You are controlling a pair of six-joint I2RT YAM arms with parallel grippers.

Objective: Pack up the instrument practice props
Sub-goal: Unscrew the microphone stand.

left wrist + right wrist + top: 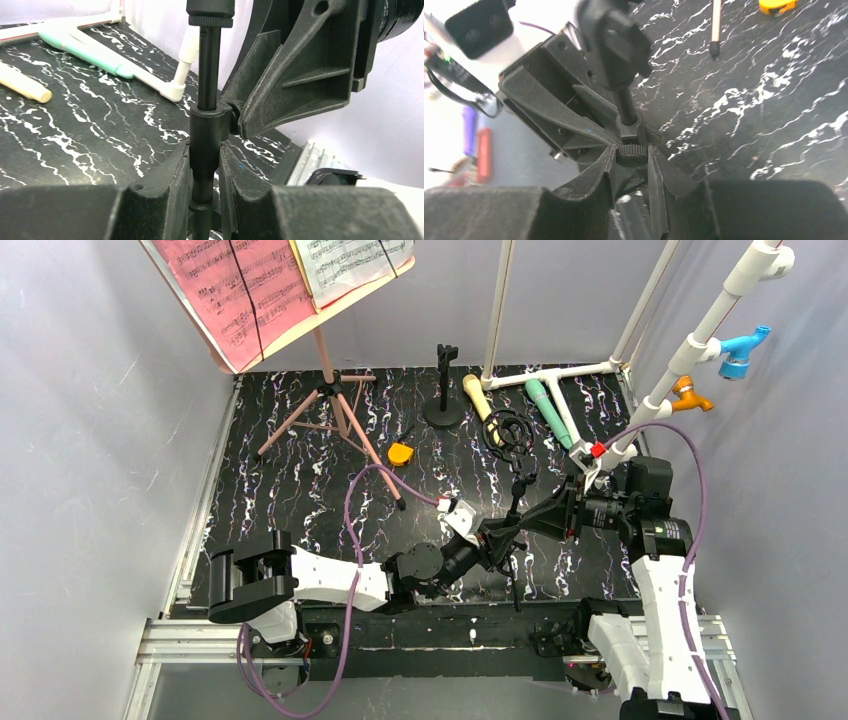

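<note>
The black marbled desk (300,510) fills the floor of the booth, with the white pipe frame (700,330) climbing its far right corner. At the far left stands the pink music board (300,340) on its tripod legs (340,425), upright, with a pink sheet (230,285) and a white sheet (350,260) on it. It is well apart from both arms. The two arms meet near the middle of the desk's near edge, over a thin black pole (209,65) that looks like part of a microphone stand. The left fingers (170,170) are clamped on the pole's thicker collar from both sides, and the pole's long axis runs upright between them. The right fingers (594,175) come in from the right side and sit against either flank of a small knurled knob (631,150) that juts sideways from that collar. They look narrowed onto it, pinching it. The knob's axis points at the right arm, so I'd guess a twist of that wrist to loosen the collar comes next while the left steadies the pole. The beige microphone (478,397) and the teal microphone (548,412) lie flat at the far side beside the frame's base, nearer the right arm.
</note>
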